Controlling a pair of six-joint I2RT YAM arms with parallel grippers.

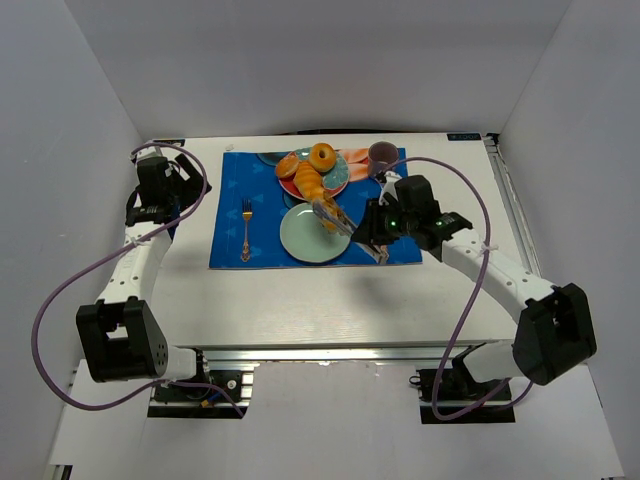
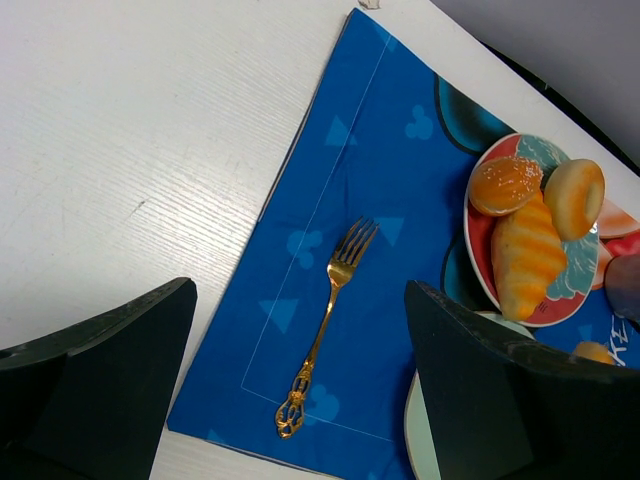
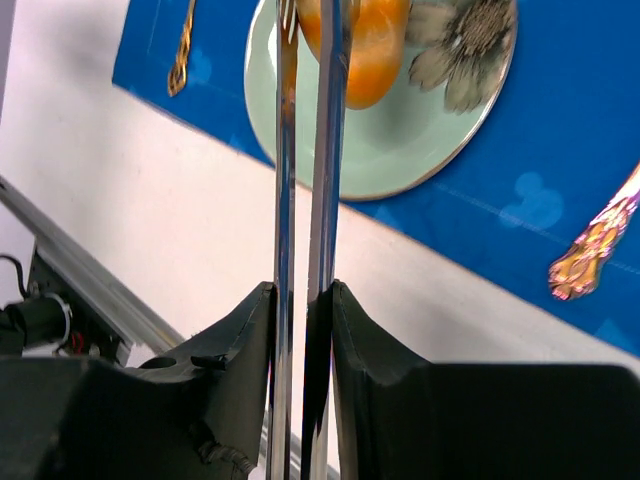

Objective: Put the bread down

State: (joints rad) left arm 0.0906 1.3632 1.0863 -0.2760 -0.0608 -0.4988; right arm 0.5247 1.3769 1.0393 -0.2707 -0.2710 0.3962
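**Over the green plate [image 1: 300, 245], bread [image 3: 368, 50] in tongs [image 3: 327, 150]**

The right gripper [image 3: 303, 300] is clenched on the tongs, whose blades pinch the bread just above the plate. Its long axis runs roughly along the tongs, rounded tip toward the gripper. A second roll [image 1: 310, 183] lies on the red plate [image 1: 338, 185] beyond. The left gripper [image 2: 300, 400] hangs released near the fork [image 2: 325, 330].
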